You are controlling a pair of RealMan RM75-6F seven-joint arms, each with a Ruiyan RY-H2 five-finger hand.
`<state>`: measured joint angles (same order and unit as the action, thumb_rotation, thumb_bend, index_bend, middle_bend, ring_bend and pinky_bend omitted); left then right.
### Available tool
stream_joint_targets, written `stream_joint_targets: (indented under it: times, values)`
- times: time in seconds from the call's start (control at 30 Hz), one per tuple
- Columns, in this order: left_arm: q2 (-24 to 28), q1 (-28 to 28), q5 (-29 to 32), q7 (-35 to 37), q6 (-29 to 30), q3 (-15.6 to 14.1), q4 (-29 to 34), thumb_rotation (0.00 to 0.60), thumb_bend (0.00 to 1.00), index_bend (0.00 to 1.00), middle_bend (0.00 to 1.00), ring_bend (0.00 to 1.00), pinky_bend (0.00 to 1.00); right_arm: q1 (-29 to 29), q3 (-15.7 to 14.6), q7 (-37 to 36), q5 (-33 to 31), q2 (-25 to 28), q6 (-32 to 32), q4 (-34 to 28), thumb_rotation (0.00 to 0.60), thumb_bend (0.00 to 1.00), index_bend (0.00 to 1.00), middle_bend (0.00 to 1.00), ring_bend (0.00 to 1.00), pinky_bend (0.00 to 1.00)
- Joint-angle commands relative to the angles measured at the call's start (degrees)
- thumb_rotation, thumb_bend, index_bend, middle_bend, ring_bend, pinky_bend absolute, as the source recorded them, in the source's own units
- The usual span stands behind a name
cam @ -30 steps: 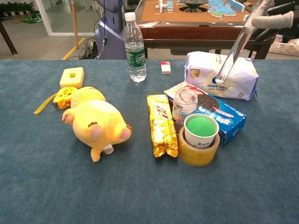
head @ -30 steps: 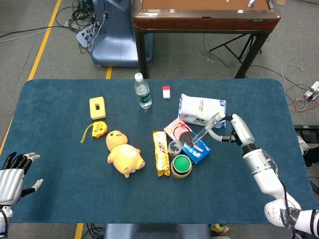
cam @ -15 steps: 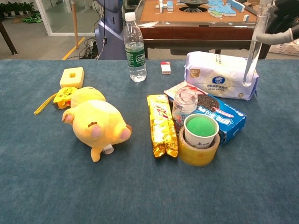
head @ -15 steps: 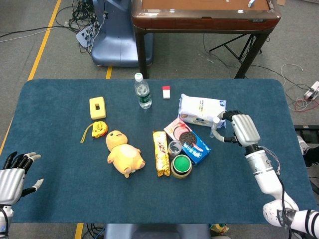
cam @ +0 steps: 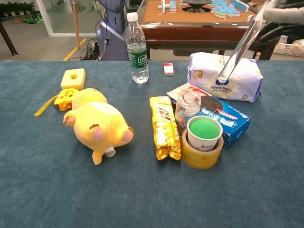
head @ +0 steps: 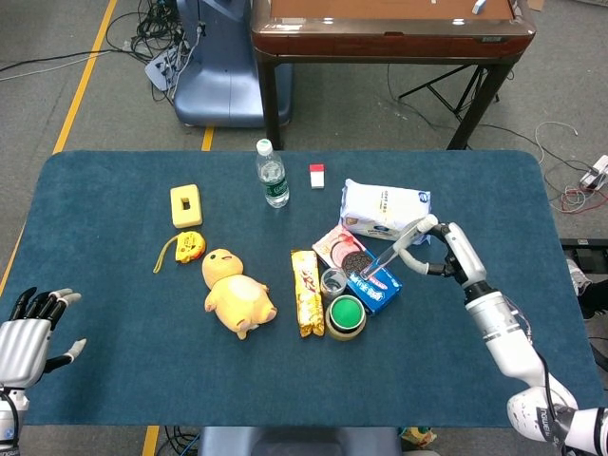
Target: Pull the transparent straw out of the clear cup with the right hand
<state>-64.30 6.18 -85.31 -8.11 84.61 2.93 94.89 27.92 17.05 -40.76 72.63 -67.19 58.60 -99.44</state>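
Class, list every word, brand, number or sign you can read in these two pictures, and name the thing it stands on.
Nothing can be read with certainty.
Water bottle: green label with white lettering, too blurred.
White packet: round blue logo and small print, too small.
Blue cookie box: white brand word, blurred.
Gold snack bar: red print, unreadable.
Green-topped cup: dark print on its side, too small.

My right hand [head: 442, 252] hangs out at about three o'clock, forearm stretched toward eleven, fingers pinching the straw [head: 397, 249], while my left hand [head: 27, 332] rests low at eight o'clock, fingers spread apart and holding nothing.
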Motion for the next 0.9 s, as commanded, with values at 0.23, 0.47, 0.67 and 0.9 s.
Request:
stream_joint_targets:
  times: [0.23, 0.47, 0.67, 0.9]
  values:
    - [-0.01, 0.15, 0.21, -0.33, -0.29, -0.04, 0.21, 0.600, 0.24, 0.25, 0.21, 0.16, 0.05, -0.63, -1.65, 27.62, 7.46, -6.13, 11.96, 9.47, 0.600, 0.62, 0.72, 0.47, 0.39, 0.30]
    - [0.01, 0.15, 0.26, -0.47, -0.34, -0.14, 0.33, 0.600, 0.24, 0.25, 0.21, 0.16, 0.05, -0.47, -1.25, 18.75, 3.54, -4.76, 7.44, 4.04, 0.600, 0.62, 0.72, 0.47, 0.39, 0.30]
    - [0.03, 0.18, 0.31, -0.49, -0.30, -0.10, 0.35, 0.600, 0.24, 0.25, 0.21, 0.16, 0.05, 0.24, 0.51, 5.97, 0.27, -0.83, 0.71, -2.82, 0.600, 0.62, 0.72, 0.47, 0.39, 0.30]
    - [-0.25, 0.22, 0.20, -0.33, -0.35, -0.22, 0.13, 0.600, 0.24, 0.25, 0.21, 0.16, 0.05, 2.19, 0.79, 11.28, 1.69, -4.27, 2.65, -0.80, 0.600, 0.62, 0.72, 0.47, 0.39, 0.30]
